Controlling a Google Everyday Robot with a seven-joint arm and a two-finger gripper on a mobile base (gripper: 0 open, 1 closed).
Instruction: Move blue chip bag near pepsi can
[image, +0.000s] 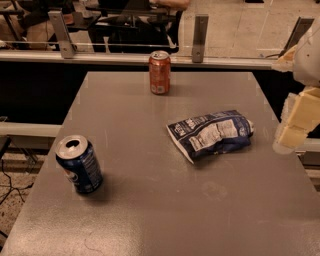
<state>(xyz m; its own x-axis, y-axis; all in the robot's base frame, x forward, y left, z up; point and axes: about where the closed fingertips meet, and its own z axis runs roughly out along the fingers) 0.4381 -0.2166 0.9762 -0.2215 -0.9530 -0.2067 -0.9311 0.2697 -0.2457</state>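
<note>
The blue chip bag (212, 133) lies flat on the grey table (150, 210), right of centre, its white label panel facing up. The pepsi can (79, 164) stands upright near the table's left edge, dark blue with an open silver top. The gripper (294, 127) is at the far right edge of the view, pale and blocky, hanging just past the table's right side. It is to the right of the bag and apart from it, holding nothing that I can see.
An orange-red soda can (159, 72) stands upright near the table's far edge. A metal rail with glass panels (200, 57) runs behind the table. The floor shows on the left and right sides.
</note>
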